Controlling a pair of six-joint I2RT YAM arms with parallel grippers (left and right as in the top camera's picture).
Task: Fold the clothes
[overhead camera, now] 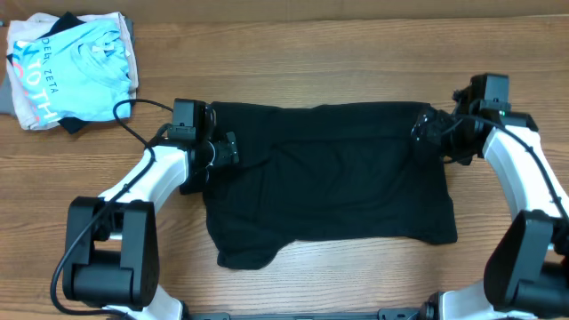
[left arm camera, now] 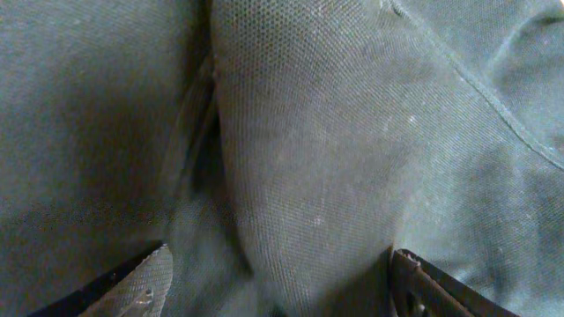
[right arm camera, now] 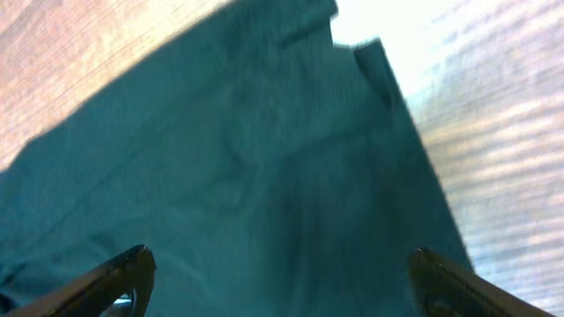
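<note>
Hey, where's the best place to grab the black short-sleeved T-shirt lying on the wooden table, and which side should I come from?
Probably the plain black soft-fabric T-shirt is best pinched at its two far corners, from above at the outer sides. It lies spread flat, its far edge straight, and the open left tool and right tool are near those ends.

Overhead, the light is even and fairly bright, with only soft shadows; the black T-shirt (overhead camera: 329, 173) swallows most fold detail; the left wrist view is dim, its weave crisp at centre and smeared toward the lower left; the right wrist view is blurred throughout, the cloth tinted teal, the table (right arm camera: 502, 106) beside it glaring nearly white at the top.
</note>
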